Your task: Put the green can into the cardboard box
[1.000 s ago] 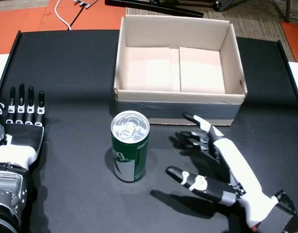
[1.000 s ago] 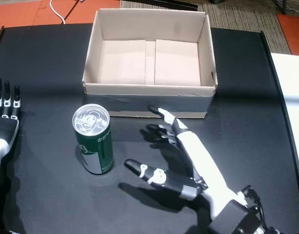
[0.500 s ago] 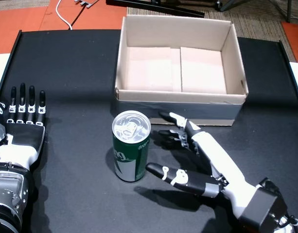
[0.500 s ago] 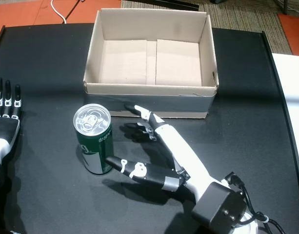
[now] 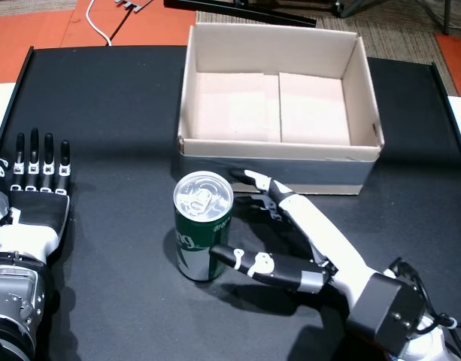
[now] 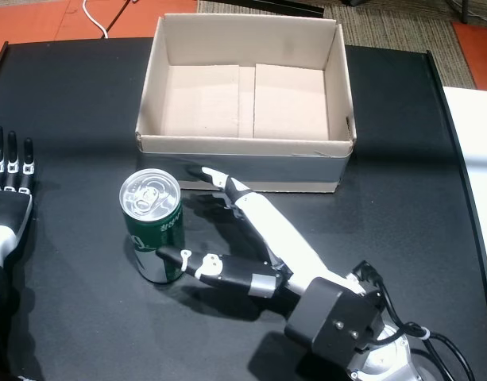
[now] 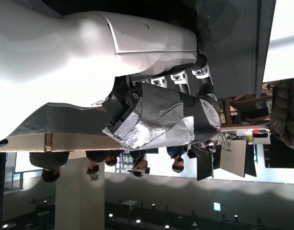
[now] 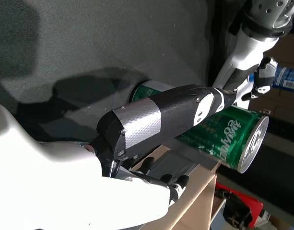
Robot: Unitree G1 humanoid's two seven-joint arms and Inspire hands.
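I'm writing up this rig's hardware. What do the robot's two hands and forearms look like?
Both hands have white palm shells and black segmented fingers with small white knuckle patches. The right hand has silver tape on its thumb and a black boxy wrist unit trailing thin cables. The left hand joins a silver ribbed forearm.

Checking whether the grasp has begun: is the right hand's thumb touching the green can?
Not touching yet. In both head views the right hand's thumb tip is in front of the green can, not against it; its fingers are not closed.

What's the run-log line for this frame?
phase: reach | right hand: open around green can | left hand: flat, idle | cardboard box: empty
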